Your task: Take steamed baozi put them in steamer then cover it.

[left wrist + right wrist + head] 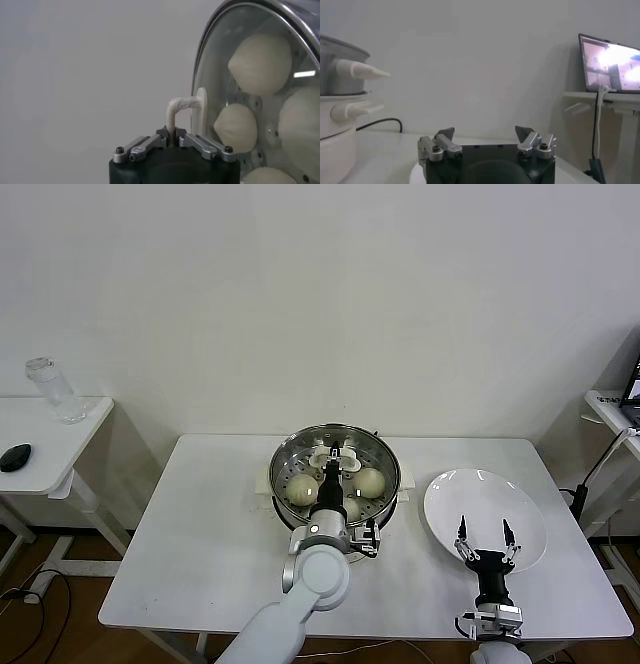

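The cover (335, 467) sits on the steamer (380, 446) mid-table, baozi (369, 480) visible under the glass. The left tool (334, 454) reaches forward over it, arm stretched out low, pinched shut on the cover's white handle (181, 106). The right tool (486, 534) hovers level at the plate's (450, 489) near edge, fingers (446, 134) spread wide, empty.

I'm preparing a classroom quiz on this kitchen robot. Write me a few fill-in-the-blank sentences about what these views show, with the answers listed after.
1. The left gripper is shut on the cover's white ____.
2. The cover sits on the ____.
3. The buns lie inside the steamer, under the ____.
4. The right gripper, jaws open, hovers over the near rim of the empty white ____.

Missing words: handle; steamer; cover; plate
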